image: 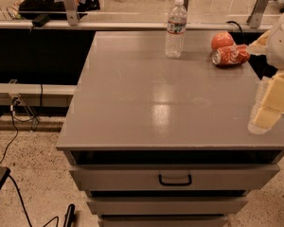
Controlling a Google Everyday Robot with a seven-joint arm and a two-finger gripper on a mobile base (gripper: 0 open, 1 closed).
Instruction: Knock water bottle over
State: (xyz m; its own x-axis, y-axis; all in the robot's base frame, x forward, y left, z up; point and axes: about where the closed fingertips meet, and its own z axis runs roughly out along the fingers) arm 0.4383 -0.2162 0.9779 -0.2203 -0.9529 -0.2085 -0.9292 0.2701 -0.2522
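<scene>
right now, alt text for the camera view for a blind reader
A water bottle stands upright near the far edge of a grey cabinet top, a crushed soda can and round fruit to its right. The gripper hangs by the near right edge.

Single view, high front, looking down over cabinet top (146, 103); hand (263, 118) near, right edge.

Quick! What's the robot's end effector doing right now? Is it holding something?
End effector: at the right edge of the table, nothing seen in it; it is open. The water bottle stands upright, well apart from it.
</scene>
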